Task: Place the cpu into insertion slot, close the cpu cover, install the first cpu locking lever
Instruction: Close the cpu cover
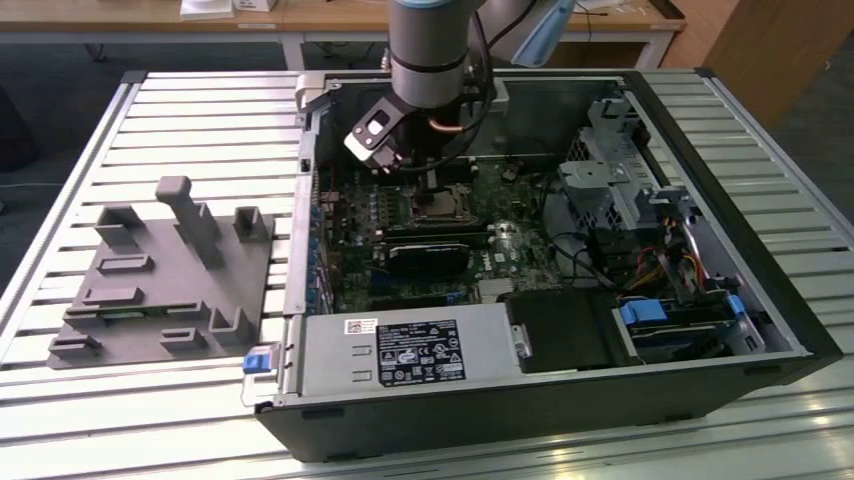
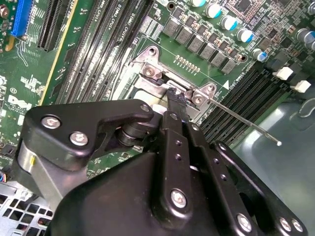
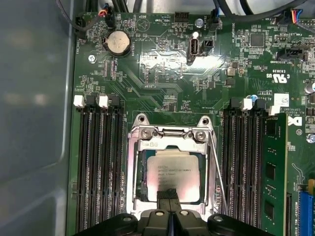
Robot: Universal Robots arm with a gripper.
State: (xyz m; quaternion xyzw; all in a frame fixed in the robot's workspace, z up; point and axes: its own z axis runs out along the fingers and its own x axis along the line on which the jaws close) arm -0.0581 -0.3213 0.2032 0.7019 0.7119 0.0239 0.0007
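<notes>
cpu (image 3: 173, 172) sits flat in the insertion slot (image 3: 142, 164) on the green motherboard (image 3: 162, 73), silver top facing up, slot only a thin dark border round the chip. cpu cover (image 3: 132, 172) is down over it, the frame lying flat around the chip and the top showing through the square cut-out, hinge screws at the far edge. Locking lever (image 3: 217, 172) is a thin metal rod along one side of the cover, not latched; in the second wrist view the lever (image 2: 246, 123) sticks out free, slanting over the memory slots.

Gripper (image 3: 168, 193) has its fingers pressed together with just a thin seam and nothing between them. The tip is low over the near edge of the chip and cover; cannot tell if it touches. In the second wrist view the gripper (image 2: 174, 98) tip is just beside the cover's screw bracket.

Memory slots (image 3: 98, 162) flank the socket on both sides, with one green memory module (image 3: 273, 167) seated. Coin cell battery (image 3: 118, 43) is further up the board.

Exterior view: gripper (image 1: 427, 190) reaches into the open PC case (image 1: 534, 415) on the slatted table (image 1: 200, 120), power supply (image 1: 400, 350) at the near wall, grey parts fixture (image 1: 160, 270) on the exterior view's left of the case
</notes>
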